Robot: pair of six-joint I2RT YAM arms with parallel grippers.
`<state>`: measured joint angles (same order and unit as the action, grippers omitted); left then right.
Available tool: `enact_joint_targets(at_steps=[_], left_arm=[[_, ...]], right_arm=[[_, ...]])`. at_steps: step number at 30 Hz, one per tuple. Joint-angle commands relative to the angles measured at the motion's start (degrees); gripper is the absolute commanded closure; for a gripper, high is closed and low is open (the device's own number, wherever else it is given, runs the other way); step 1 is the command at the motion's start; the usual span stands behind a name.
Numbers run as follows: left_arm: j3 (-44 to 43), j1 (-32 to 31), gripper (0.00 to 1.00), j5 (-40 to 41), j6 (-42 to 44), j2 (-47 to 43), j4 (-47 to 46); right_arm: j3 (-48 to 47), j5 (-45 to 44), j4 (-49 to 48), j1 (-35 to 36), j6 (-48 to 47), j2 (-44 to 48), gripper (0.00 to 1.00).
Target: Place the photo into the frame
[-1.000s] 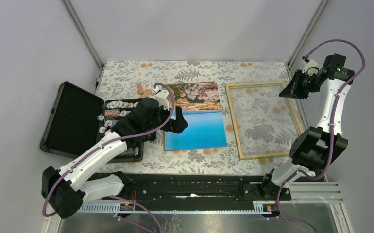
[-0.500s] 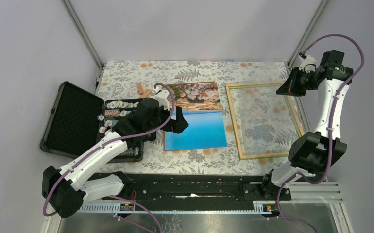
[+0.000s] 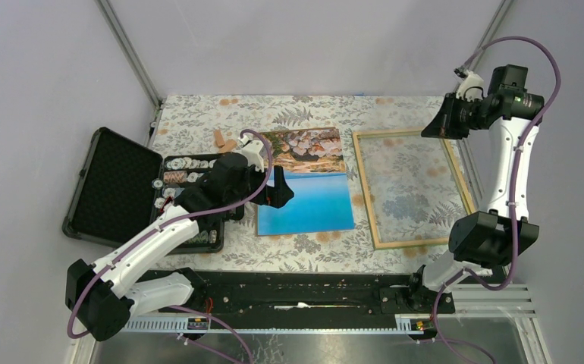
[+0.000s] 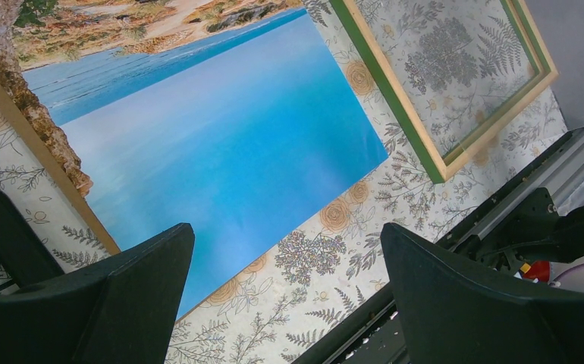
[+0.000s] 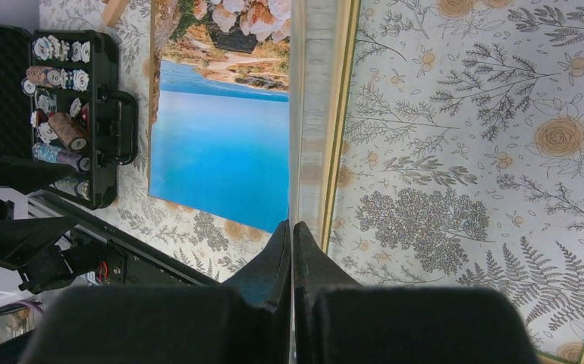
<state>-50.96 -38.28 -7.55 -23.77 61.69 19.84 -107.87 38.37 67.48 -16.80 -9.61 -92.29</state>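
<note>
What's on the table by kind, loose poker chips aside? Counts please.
photo: 1
frame: 1
black chip case: 1
small tan pieces: 2, too small to identify
Total: 5

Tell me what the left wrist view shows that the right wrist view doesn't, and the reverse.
Only the left wrist view: the left claw up close, wide open above the table. Only the right wrist view: the right claw, shut on a thin clear sheet, and the open black case of poker chips. Both: the rectangular blue sea photo, the thin green-and-wood picture frame and the floral tablecloth.
</note>
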Motion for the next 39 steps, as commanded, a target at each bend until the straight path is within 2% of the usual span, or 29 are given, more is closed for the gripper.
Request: enact_joint_targets(at_steps=[1, 12, 39], left_arm=[[0.33, 0.44, 0.01, -0.96, 0.57, -0.44, -2.49], [0.41, 0.86, 0.01, -1.44, 0.48, -0.17, -2.45], [0.59, 1.11, 0.01, -1.68, 0.48, -0.37, -2.46]], right_arm=[[-4.07, -0.46, 1.64, 1.3, 0.4, -1.81, 1.0], [-4.26, -3.25, 2.74, 1.94, -0.75, -2.72, 1.0], [-2.34, -1.58, -0.12, 4.03, 0.19, -3.83, 1.0]])
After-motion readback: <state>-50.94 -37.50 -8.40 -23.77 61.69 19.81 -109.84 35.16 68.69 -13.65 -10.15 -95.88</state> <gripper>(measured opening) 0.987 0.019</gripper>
